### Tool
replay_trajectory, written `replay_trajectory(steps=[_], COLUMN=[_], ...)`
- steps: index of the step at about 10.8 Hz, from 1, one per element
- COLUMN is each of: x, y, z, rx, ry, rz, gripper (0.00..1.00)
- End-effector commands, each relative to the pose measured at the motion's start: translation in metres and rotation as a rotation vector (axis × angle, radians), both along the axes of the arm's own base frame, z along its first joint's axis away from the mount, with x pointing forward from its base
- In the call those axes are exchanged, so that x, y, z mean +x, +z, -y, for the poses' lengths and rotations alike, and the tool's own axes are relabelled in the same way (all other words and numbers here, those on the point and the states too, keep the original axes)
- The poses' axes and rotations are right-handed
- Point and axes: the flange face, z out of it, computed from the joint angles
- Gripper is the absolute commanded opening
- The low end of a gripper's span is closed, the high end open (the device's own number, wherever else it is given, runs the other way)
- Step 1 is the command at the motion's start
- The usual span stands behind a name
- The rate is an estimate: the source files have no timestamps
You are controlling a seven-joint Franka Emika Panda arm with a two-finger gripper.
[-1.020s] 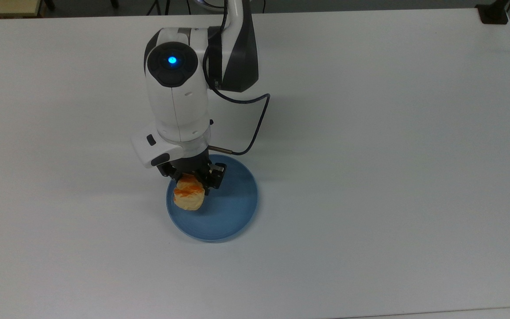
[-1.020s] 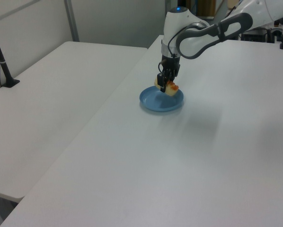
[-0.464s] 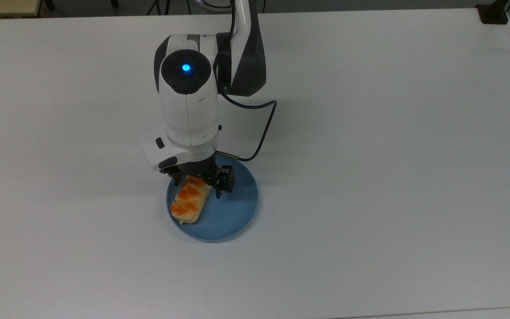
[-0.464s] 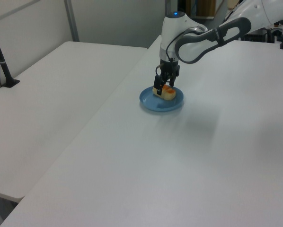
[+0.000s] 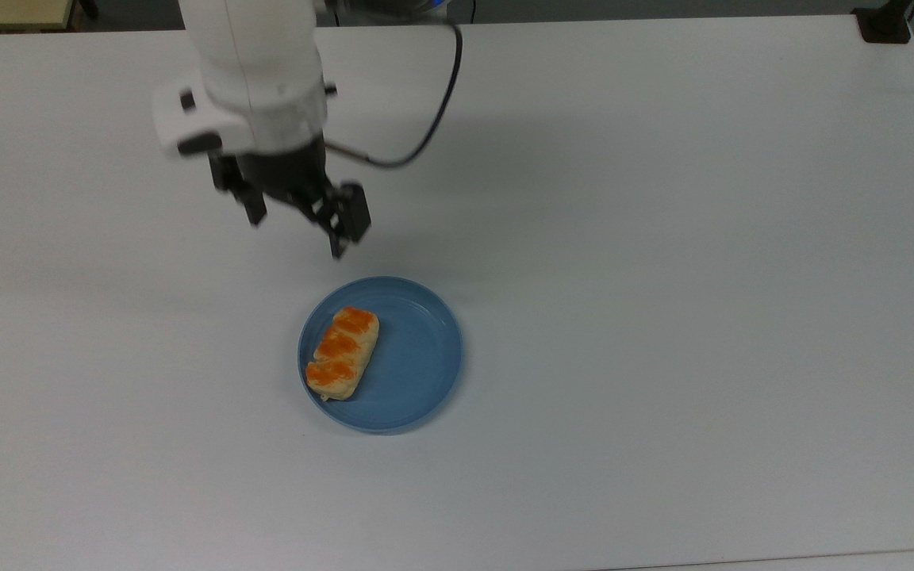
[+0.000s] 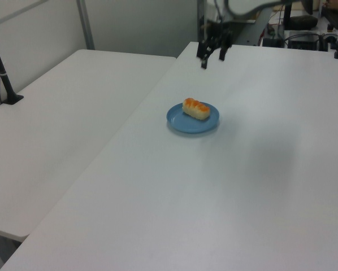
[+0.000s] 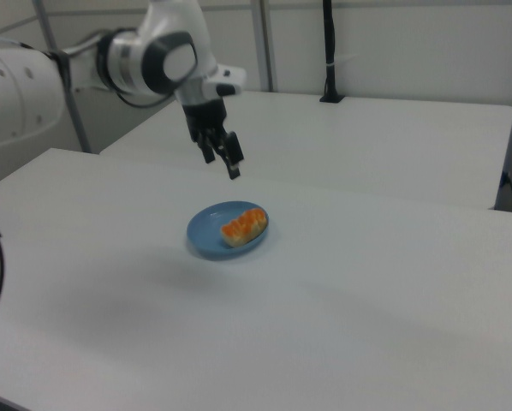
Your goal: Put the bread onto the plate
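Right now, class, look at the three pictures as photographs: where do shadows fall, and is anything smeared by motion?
Top view: a soft grey shadow spreads over the table around the tool, whose white wrist looks slightly smeared. Left view: a faint shadow patch darkens the table to the left view's right of the plate. Right view: another dim patch lies in front of the plate; the bread is crisp.

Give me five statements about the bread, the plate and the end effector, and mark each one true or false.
1. The bread lies on the plate. True.
2. The end effector grips the bread. False: it is open, empty and raised clear of the plate.
3. The plate is red. False: it is blue.
4. In the top view the bread sits toward the top view's left side of the plate. True.
5. The bread stands on end. False: it lies flat, glazed side up.
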Motion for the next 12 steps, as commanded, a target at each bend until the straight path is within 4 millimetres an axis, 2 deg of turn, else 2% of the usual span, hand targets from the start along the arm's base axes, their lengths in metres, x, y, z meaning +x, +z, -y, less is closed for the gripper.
replay_trajectory(steps=[1, 2, 3, 4, 5, 9, 12], x=[-0.080, -0.100, -0.110, -0.120, -0.128, -0.125, -0.121], y=[0.068, 0.092, 0.108, 0.122, 0.127, 0.121, 0.119], z=[0.009, 0.017, 0.027, 0.034, 0.035, 0.032, 0.037], rx=[0.005, 0.002, 0.000, -0.004, -0.009, -0.044, -0.050], ry=[-0.017, -0.029, -0.032, -0.012, 0.033, 0.337, 0.378], rz=[-0.090, -0.092, -0.073, -0.054, -0.047, -0.051, -0.054], gripper=[1.00, 1.00, 1.00, 1.00, 1.00, 1.00, 1.00])
